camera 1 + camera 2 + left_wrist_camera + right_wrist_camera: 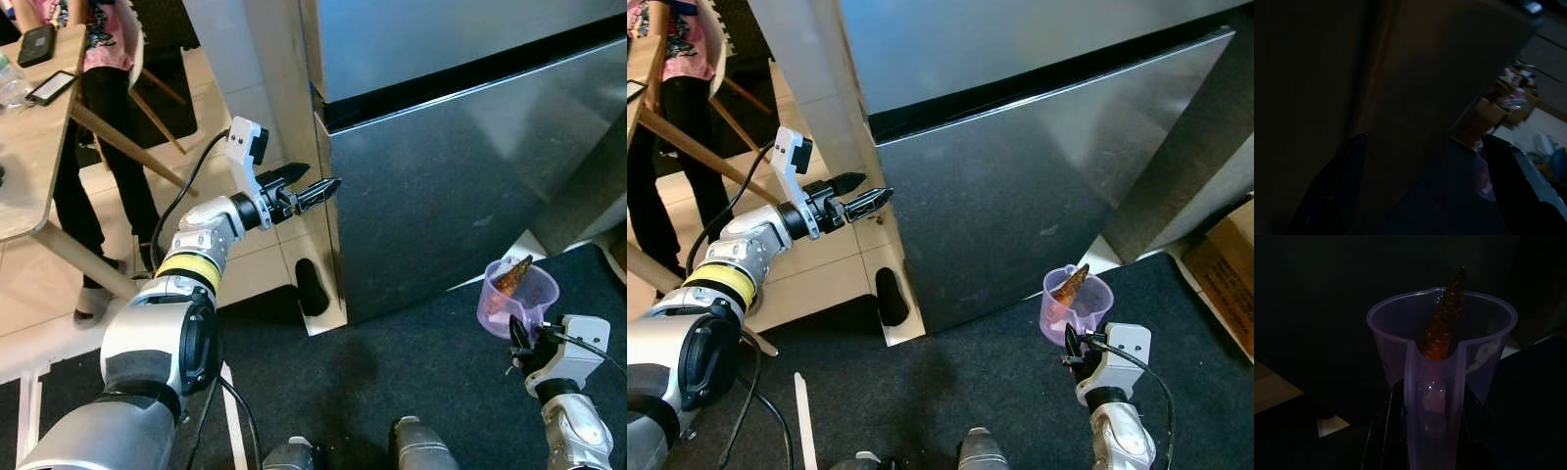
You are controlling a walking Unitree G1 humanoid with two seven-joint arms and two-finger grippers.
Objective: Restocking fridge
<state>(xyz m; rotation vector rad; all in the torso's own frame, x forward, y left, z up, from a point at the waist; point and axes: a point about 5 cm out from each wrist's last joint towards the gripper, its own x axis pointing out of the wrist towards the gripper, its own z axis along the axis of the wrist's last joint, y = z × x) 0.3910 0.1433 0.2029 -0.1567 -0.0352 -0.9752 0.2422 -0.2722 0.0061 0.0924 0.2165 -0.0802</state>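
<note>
Steel fridge (460,196) is shut, so the left gripper (318,190) reaches its door edge, jaws parted and empty — the right gripper (1073,345), jaws closed on the purple cup (516,296) holding a carrot (511,275), waits low.

The purple cup (1442,377) is in the right gripper's jaws.

**A home kitchen corner**

We stand in a lived-in home. Before us is a steel fridge (1038,147) on a pale tiled floor (245,264), with a dark rug (950,382) at its foot. A wooden tabletop (34,147) holds phones, a person (93,117) stands beside it, and a cardboard box (1225,264) sits nearby.
</note>
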